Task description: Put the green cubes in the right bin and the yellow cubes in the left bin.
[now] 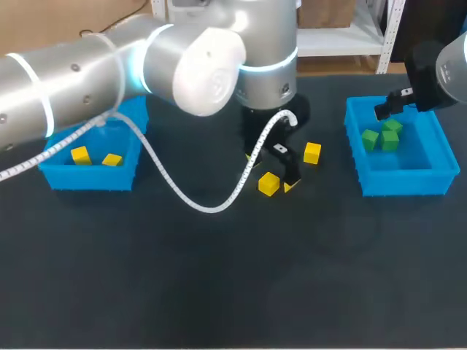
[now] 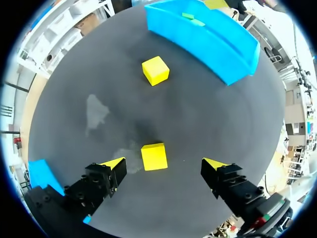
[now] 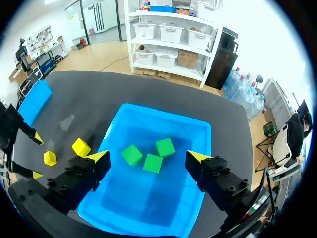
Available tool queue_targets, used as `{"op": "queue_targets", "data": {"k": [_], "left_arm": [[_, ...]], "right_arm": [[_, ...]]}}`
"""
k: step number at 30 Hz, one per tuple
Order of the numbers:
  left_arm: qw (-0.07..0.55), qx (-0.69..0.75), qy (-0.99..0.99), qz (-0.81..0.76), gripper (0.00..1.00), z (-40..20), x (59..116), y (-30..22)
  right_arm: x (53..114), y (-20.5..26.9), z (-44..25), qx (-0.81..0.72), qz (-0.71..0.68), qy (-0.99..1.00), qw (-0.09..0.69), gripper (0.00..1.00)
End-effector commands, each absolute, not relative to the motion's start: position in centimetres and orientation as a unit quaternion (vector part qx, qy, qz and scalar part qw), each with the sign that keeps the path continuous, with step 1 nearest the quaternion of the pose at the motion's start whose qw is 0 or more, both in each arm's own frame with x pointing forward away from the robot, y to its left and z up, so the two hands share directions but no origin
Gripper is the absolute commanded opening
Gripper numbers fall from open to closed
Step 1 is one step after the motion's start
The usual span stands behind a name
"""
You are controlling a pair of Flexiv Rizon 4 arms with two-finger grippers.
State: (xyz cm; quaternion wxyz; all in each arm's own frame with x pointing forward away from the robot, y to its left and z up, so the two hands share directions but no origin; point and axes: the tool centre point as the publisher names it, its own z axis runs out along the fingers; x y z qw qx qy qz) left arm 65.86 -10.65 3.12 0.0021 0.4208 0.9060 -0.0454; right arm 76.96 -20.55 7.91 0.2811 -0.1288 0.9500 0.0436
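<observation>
My left gripper (image 1: pixel 271 172) stands open at the table's middle. A yellow cube (image 2: pixel 154 156) lies on the table between its fingertips (image 2: pixel 115 162), touching neither. A second yellow cube (image 1: pixel 312 152) sits further ahead, toward the right bin (image 1: pixel 405 182). Three green cubes (image 3: pixel 132 154) lie in that bin, and my right gripper (image 3: pixel 148 157) hangs open above them, holding nothing. The left bin (image 1: pixel 87 179) holds two yellow cubes (image 1: pixel 80 154).
A white cable (image 1: pixel 182 193) loops off my left arm over the table near the middle. Both blue bins have raised walls. Dark table surface spreads across the whole front half.
</observation>
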Motion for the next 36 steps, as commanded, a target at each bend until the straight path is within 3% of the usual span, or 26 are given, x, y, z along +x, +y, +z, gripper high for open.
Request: {"op": "queue_targets", "data": {"k": [1,18,19,20,21,22,30,36], "left_arm": [[-0.020,0.426,0.904,-0.038,1.00,2.7,65.8,-11.1],[-0.039,0.427,0.903,-0.009,1.00,-0.5,66.6,-11.0],[-0.041,0.421,0.906,-0.010,0.88,-0.7,66.8,-11.0],[-0.042,0.421,0.906,-0.006,0.36,-0.8,66.9,-10.9],[-0.040,0.422,0.906,0.002,0.14,-1.0,67.0,-10.9],[-0.040,0.425,0.904,0.008,0.00,-1.1,67.1,-10.8],[-0.024,0.416,0.909,0.003,0.00,-0.7,67.6,-10.1],[0.046,0.368,0.928,0.018,0.00,3.6,70.6,-6.1]], "right_arm": [[76.9,-20.5,7.8,-0.127,0.042,0.950,0.283,1.00],[76.9,-20.5,7.8,-0.127,0.042,0.950,0.283,1.00],[76.9,-20.5,7.8,-0.127,0.042,0.950,0.283,1.00],[76.9,-20.5,7.8,-0.127,0.042,0.950,0.283,1.00],[76.9,-20.5,7.8,-0.127,0.042,0.950,0.283,1.00],[76.9,-20.5,7.8,-0.127,0.042,0.950,0.283,1.00],[76.9,-20.5,7.8,-0.127,0.042,0.950,0.283,1.00],[76.9,-20.5,7.8,-0.127,0.042,0.950,0.283,1.00]]}}
